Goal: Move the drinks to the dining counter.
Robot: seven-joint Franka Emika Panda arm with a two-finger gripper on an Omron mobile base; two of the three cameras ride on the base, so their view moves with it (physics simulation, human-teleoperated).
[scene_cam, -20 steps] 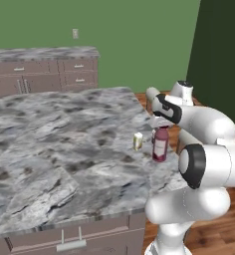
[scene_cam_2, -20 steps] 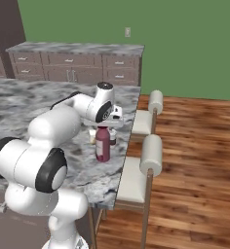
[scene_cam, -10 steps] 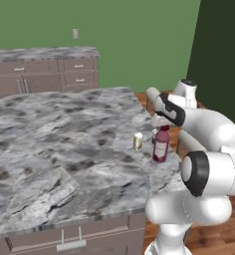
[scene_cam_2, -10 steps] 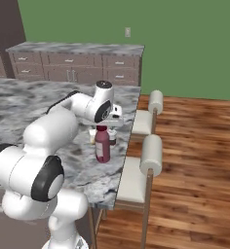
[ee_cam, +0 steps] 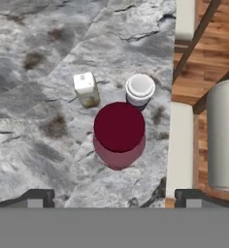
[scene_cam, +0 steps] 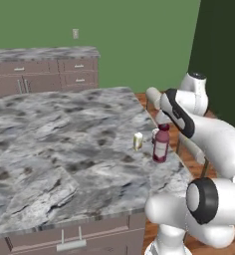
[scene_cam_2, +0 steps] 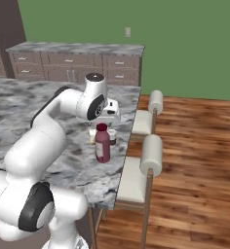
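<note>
— Red liquid: where is that drink (ee_cam: pixel 119 133) set relative to the gripper (ee_cam: pixel 114 197)?
— Directly beneath it, upright on the dining counter (scene_cam: pixel 50 144), near the stool-side edge; the jaws are spread wide, nothing held.
— And beside it?
— A white-topped cup (ee_cam: pixel 139 89) and yellowish can (ee_cam: pixel 86 89), just beyond, apart.

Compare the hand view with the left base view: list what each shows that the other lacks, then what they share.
Hand view alone: the dark red bottle from straight above, the cup's white lid as a full circle, and the open hand's fingertips wide apart.

Left base view alone: the robot's arm, the back cabinets, the green wall and the island's drawer handle.

Both: bottle, cup, small yellowish can, marble top, stools.
</note>
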